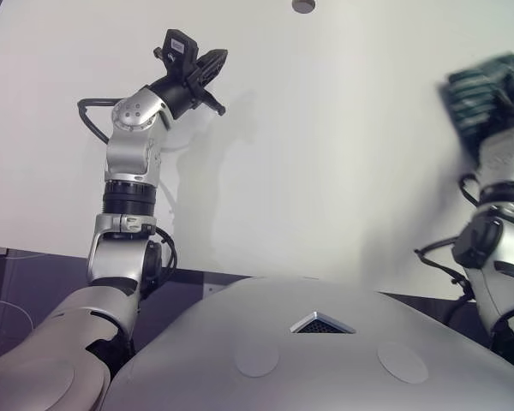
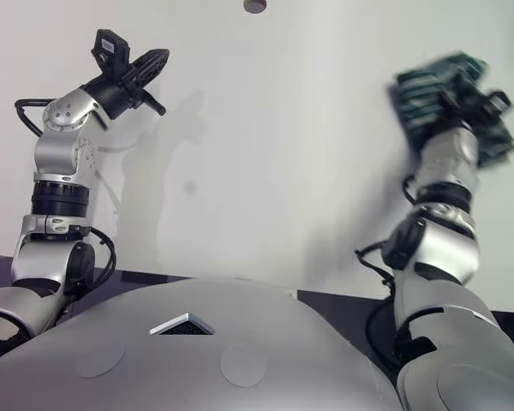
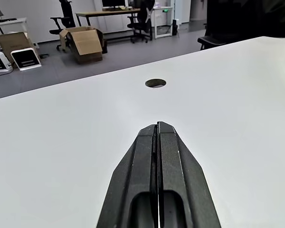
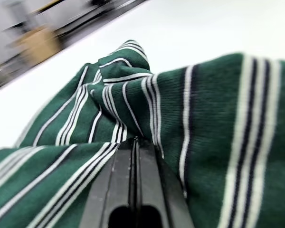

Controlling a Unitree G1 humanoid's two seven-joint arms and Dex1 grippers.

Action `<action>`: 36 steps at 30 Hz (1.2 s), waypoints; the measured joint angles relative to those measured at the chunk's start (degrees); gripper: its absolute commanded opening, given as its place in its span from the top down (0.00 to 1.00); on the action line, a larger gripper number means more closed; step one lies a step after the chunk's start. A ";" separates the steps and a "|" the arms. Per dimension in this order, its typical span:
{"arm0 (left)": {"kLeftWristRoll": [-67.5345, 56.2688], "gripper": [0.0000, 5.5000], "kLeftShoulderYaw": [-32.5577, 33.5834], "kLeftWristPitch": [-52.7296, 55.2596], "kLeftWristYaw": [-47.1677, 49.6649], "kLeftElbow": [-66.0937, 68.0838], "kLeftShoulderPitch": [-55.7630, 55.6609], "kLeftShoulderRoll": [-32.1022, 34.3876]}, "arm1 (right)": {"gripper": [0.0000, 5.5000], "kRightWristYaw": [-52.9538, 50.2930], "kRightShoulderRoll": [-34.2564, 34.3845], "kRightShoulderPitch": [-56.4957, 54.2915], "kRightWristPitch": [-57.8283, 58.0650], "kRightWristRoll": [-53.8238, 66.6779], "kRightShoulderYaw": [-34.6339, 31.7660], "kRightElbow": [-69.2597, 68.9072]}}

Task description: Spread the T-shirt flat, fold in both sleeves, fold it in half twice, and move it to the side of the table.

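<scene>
The T-shirt point(image 2: 437, 86) is dark green with thin white and navy stripes. It is bunched up at the right side of the white table point(image 1: 325, 171). My right gripper point(image 4: 135, 140) is shut on its fabric, and folds of the T-shirt point(image 4: 218, 123) cover the fingertips. The shirt rests on the table. My left gripper point(image 1: 214, 64) is held above the table's left part, shut, with nothing in it. In the left wrist view its fingers point(image 3: 147, 156) are pressed together over bare tabletop.
A round cable hole point(image 3: 155, 83) sits near the table's far edge, in the middle. Beyond the table are office chairs, desks and a cardboard box point(image 3: 85, 42) on the floor. The table's near edge runs just in front of my body.
</scene>
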 measured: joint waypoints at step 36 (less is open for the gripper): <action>6.39 1.00 1.67 -10.93 28.10 4.06 2.86 -17.10 | 1.00 0.50 23.03 7.92 -2.34 -29.73 27.95 -44.52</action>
